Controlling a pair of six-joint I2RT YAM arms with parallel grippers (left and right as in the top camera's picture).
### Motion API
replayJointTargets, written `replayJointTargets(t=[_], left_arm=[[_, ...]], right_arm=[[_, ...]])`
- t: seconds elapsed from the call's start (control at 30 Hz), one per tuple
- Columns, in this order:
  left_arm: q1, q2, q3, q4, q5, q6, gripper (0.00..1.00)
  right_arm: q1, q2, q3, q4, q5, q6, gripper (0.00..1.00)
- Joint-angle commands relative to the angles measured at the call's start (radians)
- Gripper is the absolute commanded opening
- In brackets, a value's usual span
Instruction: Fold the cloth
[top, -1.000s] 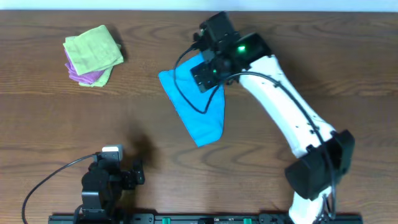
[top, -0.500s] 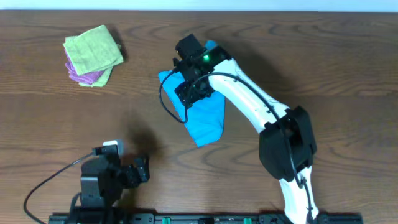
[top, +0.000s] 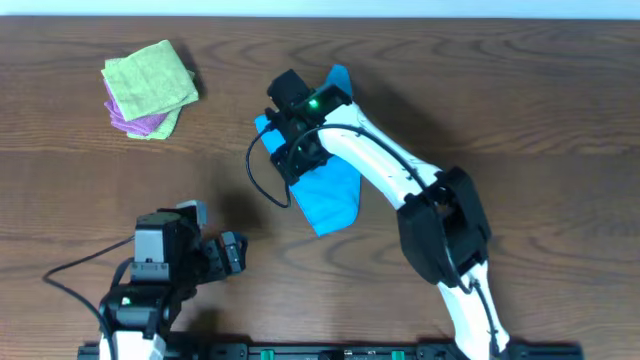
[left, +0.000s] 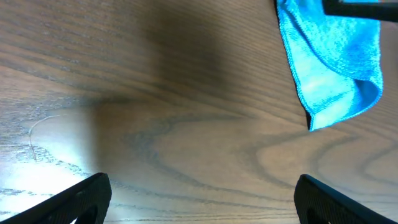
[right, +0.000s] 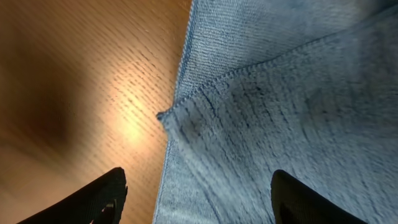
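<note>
The cloth (top: 328, 190): sky-blue, lying near the middle of the table (top: 520, 120), doubled over itself, one corner poking out beyond the right arm toward the far edge.

Overhead only: left part of the cloth hidden under the right arm's black wrist. Light green cloth (top: 150, 80) stacked on a purple cloth (top: 140, 122) near the far left corner, well apart from the blue one.

Right wrist only: terry weave up close, a hemmed edge of the upper layer running diagonally over the lower layer and ending in a small corner at the cloth's border, bare wood just beside it. Right pincer (right: 198, 177) spread apart above the fabric, gripping nothing.

Left wrist only: rounded lower end of the cloth at upper right, flat on the wood. Left pincer (left: 202, 186) wide open over bare table, holding nothing, well apart from the cloth.
</note>
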Motion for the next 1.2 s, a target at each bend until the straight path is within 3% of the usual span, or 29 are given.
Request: replayJointTargets(t=[0.0, 0.47, 0.73, 1.17], left_arm=[[0.003, 0.008, 0.018, 0.016, 0.018, -0.001, 0.95], [0.003, 0.008, 0.018, 0.032, 0.018, -0.001, 0.95], [0.003, 0.008, 0.018, 0.032, 0.017, 0.0, 0.95], [0.003, 0.008, 0.018, 0.031, 0.017, 0.0, 0.95]], right_arm=[[0.013, 0.027, 0.006, 0.011, -0.007, 0.021, 0.73], [0.019, 0.079, 0.006, 0.061, -0.006, 0.037, 0.69], [0.019, 0.082, 0.006, 0.087, -0.005, 0.037, 0.61], [0.019, 0.088, 0.006, 0.094, 0.001, 0.043, 0.61]])
